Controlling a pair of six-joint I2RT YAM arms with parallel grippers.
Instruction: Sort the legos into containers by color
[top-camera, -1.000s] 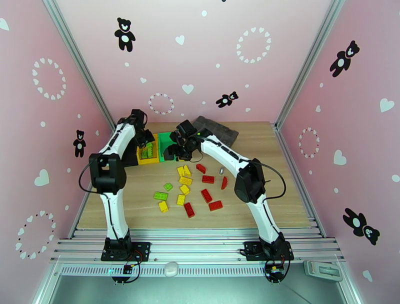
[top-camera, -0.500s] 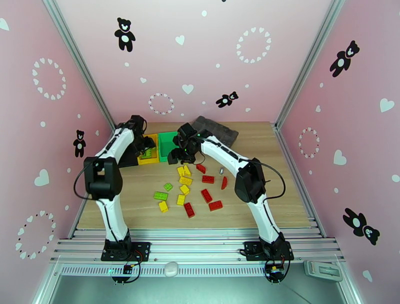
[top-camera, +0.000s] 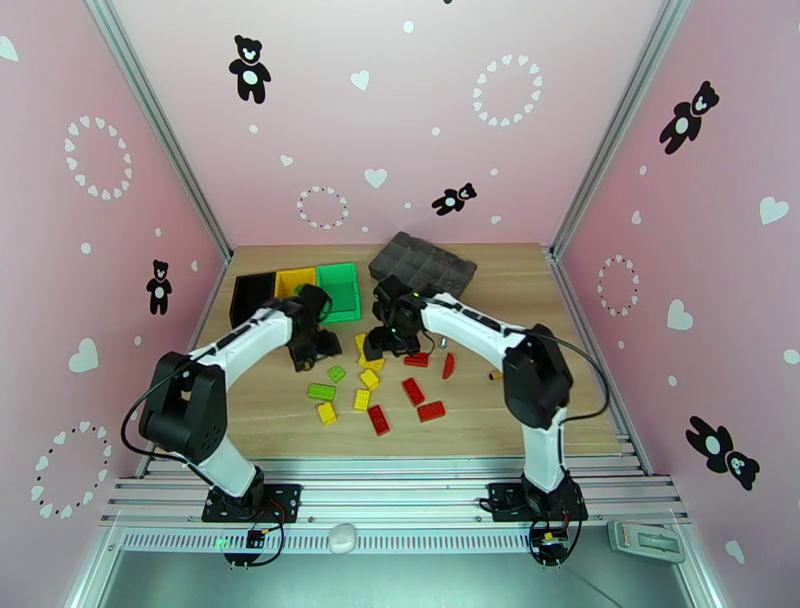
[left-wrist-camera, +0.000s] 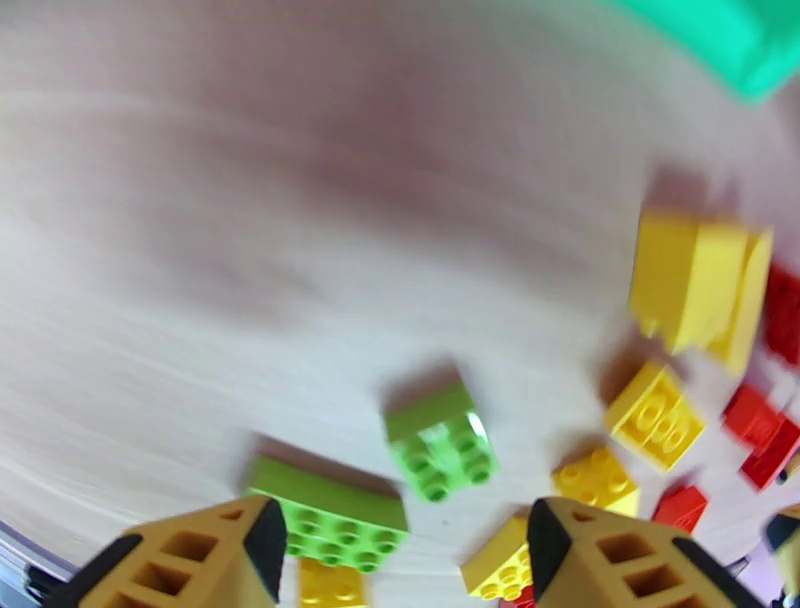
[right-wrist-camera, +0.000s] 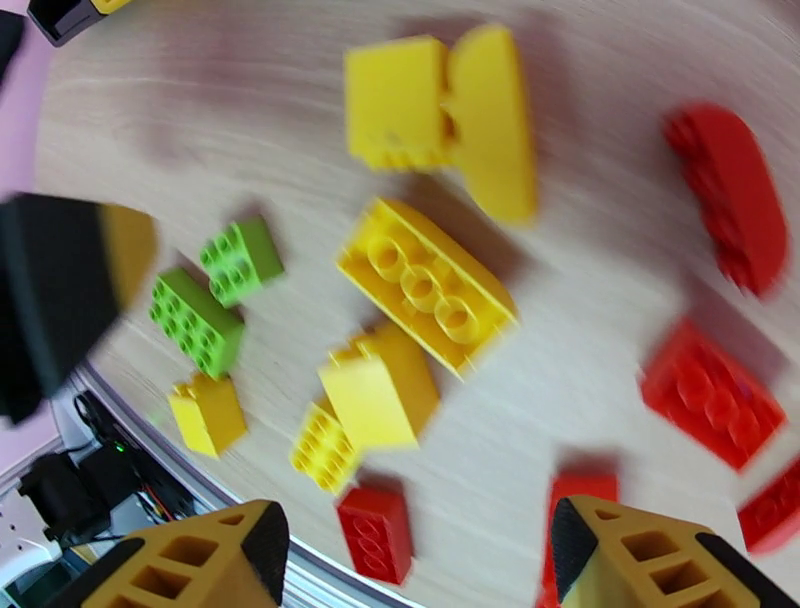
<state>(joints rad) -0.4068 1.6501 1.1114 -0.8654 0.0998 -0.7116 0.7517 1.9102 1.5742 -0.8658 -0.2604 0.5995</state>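
Note:
Green, yellow and red legos lie scattered mid-table. My left gripper (top-camera: 318, 346) hovers open at the pile's left edge, above a small green brick (left-wrist-camera: 440, 446) and a long green brick (left-wrist-camera: 330, 505); nothing is between its fingers (left-wrist-camera: 215, 550). My right gripper (top-camera: 385, 340) is open over the pile's far side, above a long yellow brick (right-wrist-camera: 425, 285) and a yellow pair (right-wrist-camera: 440, 110), also holding nothing. Red bricks (top-camera: 417, 359) lie to its right. The black bin (top-camera: 250, 295), yellow bin (top-camera: 295, 280) and green bin (top-camera: 340, 288) stand in a row at the back left.
A dark grey compartment tray (top-camera: 422, 262) sits at the back centre. A small orange-tipped item (top-camera: 494, 376) lies right of the pile. Pink walls close the table on three sides. Bare wood spreads across the right half.
Both arms have swung back from the bins toward the near pile, leaving the yellow bin still partly covered. The grippers now hang low over the scattered bricks.

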